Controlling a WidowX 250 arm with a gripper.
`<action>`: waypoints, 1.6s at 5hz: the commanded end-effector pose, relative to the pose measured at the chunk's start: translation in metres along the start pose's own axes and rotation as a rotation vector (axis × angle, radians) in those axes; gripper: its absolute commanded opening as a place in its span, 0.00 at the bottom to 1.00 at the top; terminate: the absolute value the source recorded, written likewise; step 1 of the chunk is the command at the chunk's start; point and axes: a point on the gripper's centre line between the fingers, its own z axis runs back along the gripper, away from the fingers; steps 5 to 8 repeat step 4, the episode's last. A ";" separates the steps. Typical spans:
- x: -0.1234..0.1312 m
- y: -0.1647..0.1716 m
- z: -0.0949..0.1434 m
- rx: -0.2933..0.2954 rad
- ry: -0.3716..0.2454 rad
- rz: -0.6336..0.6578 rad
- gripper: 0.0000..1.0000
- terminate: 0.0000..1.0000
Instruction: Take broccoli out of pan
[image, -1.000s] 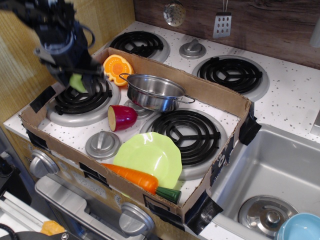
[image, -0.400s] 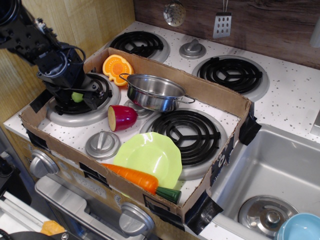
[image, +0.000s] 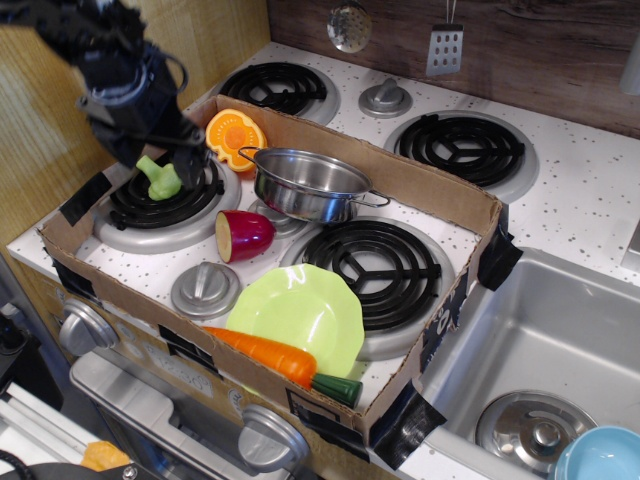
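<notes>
broccoli (image: 161, 178) on left burner (image: 165, 205) | pan (image: 308, 184) apart | claw (image: 150, 140) blurred, apparently open above broccoli | no readable writing

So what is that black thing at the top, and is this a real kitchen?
It is a toy kitchen, seen by one camera looking down from the front. The black thing is a robot arm, and its gripper is the part that grabs things. It is a bit blurry here. Right under it, on the front left burner, lies the light green toy broccoli. I cannot tell if the gripper touches it. The shiny pan in the middle looks empty. Also inside the cardboard tray are an orange half, a purple toy cut in half, a pale green plate and a carrot. A sink is on the right.
</notes>
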 end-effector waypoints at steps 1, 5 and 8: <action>0.042 -0.007 0.056 0.107 -0.043 -0.054 1.00 0.00; 0.074 -0.037 0.066 0.039 -0.076 -0.110 1.00 1.00; 0.074 -0.037 0.066 0.039 -0.076 -0.110 1.00 1.00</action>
